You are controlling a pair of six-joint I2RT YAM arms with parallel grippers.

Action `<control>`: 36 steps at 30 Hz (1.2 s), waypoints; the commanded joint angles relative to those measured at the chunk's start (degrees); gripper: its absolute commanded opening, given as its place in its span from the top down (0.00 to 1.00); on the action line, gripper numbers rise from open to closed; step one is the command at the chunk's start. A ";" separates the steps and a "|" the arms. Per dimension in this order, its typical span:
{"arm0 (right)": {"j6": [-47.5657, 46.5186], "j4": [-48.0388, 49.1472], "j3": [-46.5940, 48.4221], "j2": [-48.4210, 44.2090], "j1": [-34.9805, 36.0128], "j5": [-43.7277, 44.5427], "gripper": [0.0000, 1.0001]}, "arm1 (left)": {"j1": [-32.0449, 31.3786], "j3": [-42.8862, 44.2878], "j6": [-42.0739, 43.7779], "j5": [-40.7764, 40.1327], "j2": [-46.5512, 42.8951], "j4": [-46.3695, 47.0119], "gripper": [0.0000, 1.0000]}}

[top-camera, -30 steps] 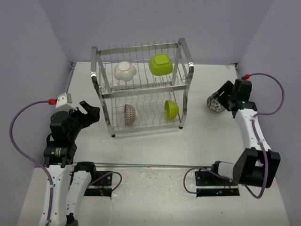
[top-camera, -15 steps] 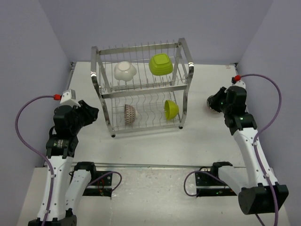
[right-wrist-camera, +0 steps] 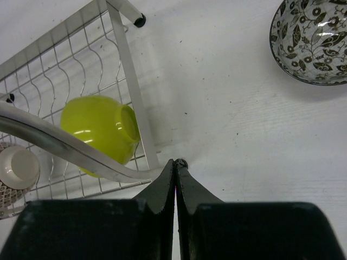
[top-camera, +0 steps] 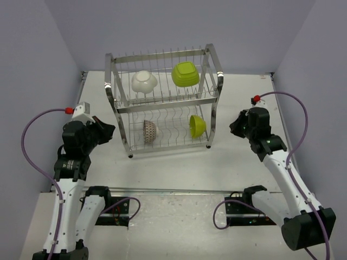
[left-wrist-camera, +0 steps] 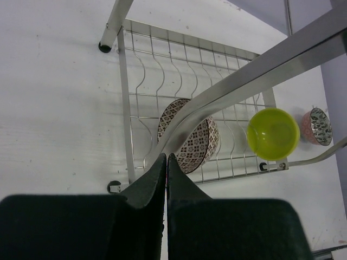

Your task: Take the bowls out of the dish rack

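Note:
The dish rack (top-camera: 162,56) stands mid-table. Its top tier holds a white bowl (top-camera: 143,81) and a squarish lime green bowl (top-camera: 185,74). On the lower tier a patterned bowl (top-camera: 149,131) and a round lime green bowl (top-camera: 197,125) stand on edge. Another patterned bowl (right-wrist-camera: 314,40) sits upright on the table right of the rack, hidden behind my right arm in the top view. My left gripper (top-camera: 108,130) is shut and empty, left of the rack's lower tier. My right gripper (top-camera: 236,125) is shut and empty too, between the rack and that bowl.
Grey walls enclose the table on three sides. The rack's front right foot (right-wrist-camera: 140,21) and lower frame (right-wrist-camera: 130,81) lie close ahead of my right fingertips. A chrome post (left-wrist-camera: 260,65) crosses the left wrist view above the patterned bowl (left-wrist-camera: 190,138).
Both grippers have shut with nothing in them. My right arm has swung left, away from the patterned bowl on the table and toward the rack. My left arm shifted only slightly.

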 commanded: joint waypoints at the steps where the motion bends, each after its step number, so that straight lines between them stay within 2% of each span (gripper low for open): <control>1: -0.73 2.86 -1.16 0.97 0.99 1.67 1.00 | -0.23 0.04 -1.51 3.65 0.03 2.52 1.00; 19: -0.55 5.41 -2.92 4.40 3.02 2.11 1.00 | -0.23 -2.25 -1.87 3.66 6.09 8.67 1.00; 28: -0.02 7.43 -3.45 5.28 9.60 6.24 1.00 | -0.23 -2.25 -1.34 2.95 10.40 11.92 1.00; 36: -0.02 7.96 -3.19 6.87 10.93 8.53 1.00 | -0.23 -1.37 -0.55 2.51 15.05 14.91 1.00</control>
